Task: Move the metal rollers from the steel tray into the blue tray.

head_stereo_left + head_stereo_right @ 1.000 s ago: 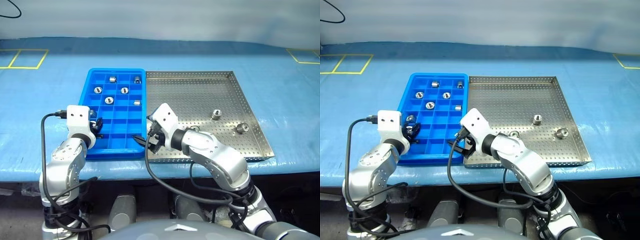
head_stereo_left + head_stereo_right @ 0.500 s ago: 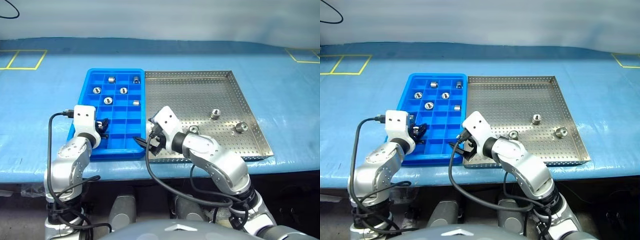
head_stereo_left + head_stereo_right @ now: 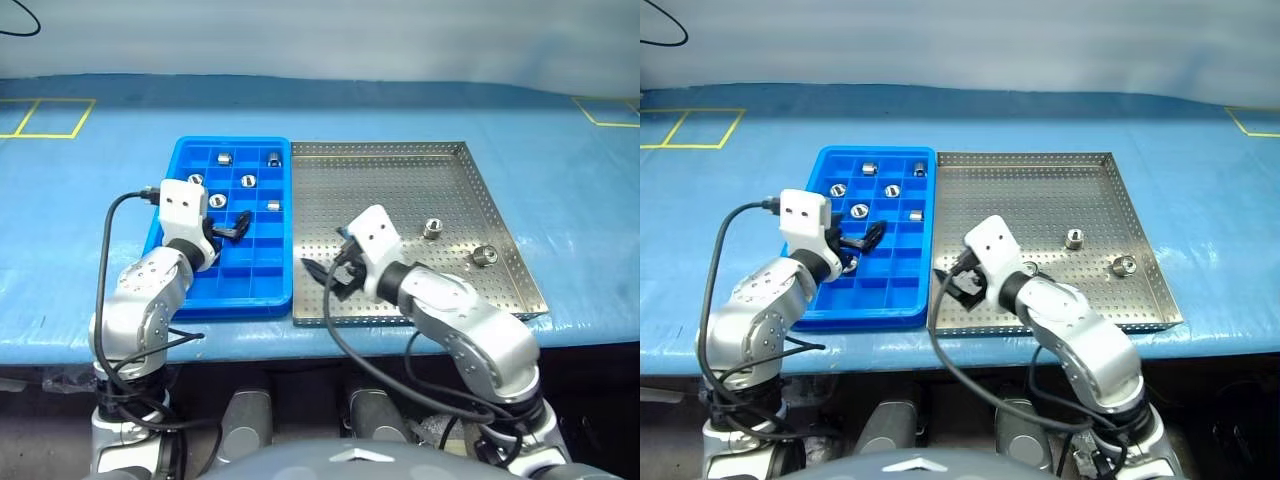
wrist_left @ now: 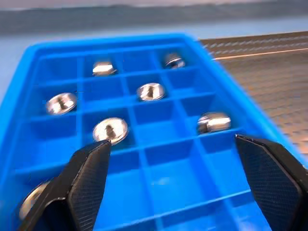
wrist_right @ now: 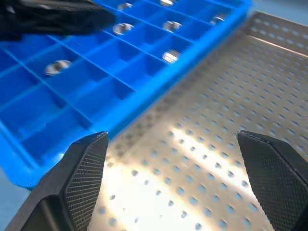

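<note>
Both arms have moved since the earlier frame: the left gripper [image 3: 236,226] has gone up over the blue tray [image 3: 170,205] and its fingers, nearly shut before, are now spread wide with nothing between them, and a roller now lies in the tray cell at the arm's side, so it looks like it just dropped one there. The right gripper [image 3: 325,273] has slid off the blue tray's edge and now hangs over the near left part of the steel tray [image 3: 500,215], fingers spread wide and holding nothing too. Seven metal rollers [image 4: 150,91] sit in the blue tray, mostly toward its far end, each in its own little square. Two more rollers are in plain sight on the steel tray, one [image 3: 433,228] and another [image 3: 485,255], at about 2 o'clock from the right gripper and well apart from it; a third one peeks out from behind the right arm [image 3: 1028,268]. I think the next job is for the right gripper to go get one of these. What could go wrong: the rollers are round and shiny, so a finger that bumps one from the side could send it rolling away on the holey floor. Also, the arm could knock the roller hiding under it as it swings across.
</note>
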Controlling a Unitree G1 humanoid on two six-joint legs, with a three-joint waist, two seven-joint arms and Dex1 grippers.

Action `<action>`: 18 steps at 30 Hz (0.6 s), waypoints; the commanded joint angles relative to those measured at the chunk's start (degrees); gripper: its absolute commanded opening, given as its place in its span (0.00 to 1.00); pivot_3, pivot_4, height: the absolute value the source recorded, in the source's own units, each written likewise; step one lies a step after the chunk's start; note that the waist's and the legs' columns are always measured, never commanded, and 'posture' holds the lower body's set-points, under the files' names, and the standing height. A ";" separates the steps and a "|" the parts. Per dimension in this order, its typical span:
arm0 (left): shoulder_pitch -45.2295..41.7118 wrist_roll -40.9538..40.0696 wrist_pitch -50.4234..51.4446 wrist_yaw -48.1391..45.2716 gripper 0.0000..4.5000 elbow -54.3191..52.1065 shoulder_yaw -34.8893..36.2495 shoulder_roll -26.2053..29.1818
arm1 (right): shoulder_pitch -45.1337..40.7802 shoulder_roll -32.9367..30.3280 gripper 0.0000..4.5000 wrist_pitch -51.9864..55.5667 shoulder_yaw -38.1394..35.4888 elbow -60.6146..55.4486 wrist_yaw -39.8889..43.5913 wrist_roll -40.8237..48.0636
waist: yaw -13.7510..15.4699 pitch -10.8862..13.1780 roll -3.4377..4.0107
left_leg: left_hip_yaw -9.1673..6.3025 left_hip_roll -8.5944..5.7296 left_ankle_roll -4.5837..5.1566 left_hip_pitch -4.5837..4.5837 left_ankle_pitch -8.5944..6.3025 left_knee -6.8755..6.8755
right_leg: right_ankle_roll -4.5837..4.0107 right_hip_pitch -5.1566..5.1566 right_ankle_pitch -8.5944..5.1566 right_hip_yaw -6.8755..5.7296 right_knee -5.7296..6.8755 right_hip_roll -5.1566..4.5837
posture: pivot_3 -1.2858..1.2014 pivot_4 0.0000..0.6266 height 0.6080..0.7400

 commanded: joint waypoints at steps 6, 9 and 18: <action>-7.14 -3.60 -3.25 -11.86 1.00 9.16 -8.48 3.93 | 2.48 4.05 1.00 12.92 -6.42 -7.46 -6.01 -0.15 | -2.45 0.01 0.02 | 0.00 0.04 0.00 0.03 0.00 -0.03 | 0.00 -0.02 -0.07 0.01 0.09 0.06 | 0.47 0.24 1.00; -9.13 -2.89 -4.21 -12.89 1.00 12.07 -10.74 3.94 | 2.83 8.17 1.00 18.56 -7.98 -7.91 -9.02 -1.42 | -3.38 0.01 0.02 | 0.04 0.02 0.01 0.01 0.01 -0.02 | 0.11 -0.03 -0.01 0.07 0.07 0.05 | 0.46 0.24 1.00; -10.22 -2.71 -5.93 -13.57 1.00 14.36 -13.18 3.20 | 3.60 18.26 1.00 25.77 -10.95 -8.25 -14.33 -5.72 | -4.97 0.00 0.05 | 0.01 0.03 0.01 -0.05 0.01 -0.05 | 0.28 -0.13 0.09 0.07 0.10 0.05 | 0.45 0.24 1.00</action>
